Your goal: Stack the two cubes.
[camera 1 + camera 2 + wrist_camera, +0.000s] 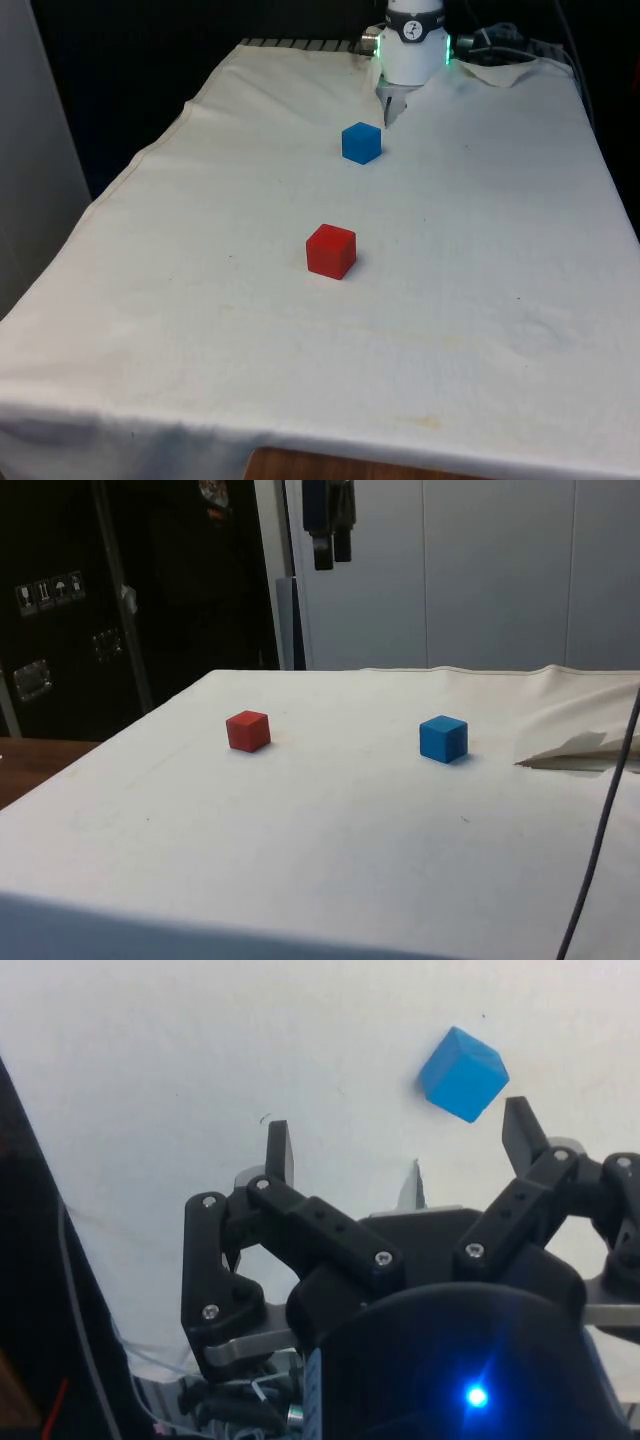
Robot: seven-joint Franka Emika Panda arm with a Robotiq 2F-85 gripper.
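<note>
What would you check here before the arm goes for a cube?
1. Gripper open: ok, its fingers stand wide apart.
2. Gripper empty: ok, nothing between the fingers.
3. Blue cube free to grab: ok, it sits alone on the cloth.
4. Red cube ready as a base: ok, flat on the cloth, apart from the blue one.
5. Gripper over a cube: not ok, in the wrist view the blue cube lies off to one side of the fingers.
6. Height above the table: ok, the side view shows the gripper well above it.
</note>
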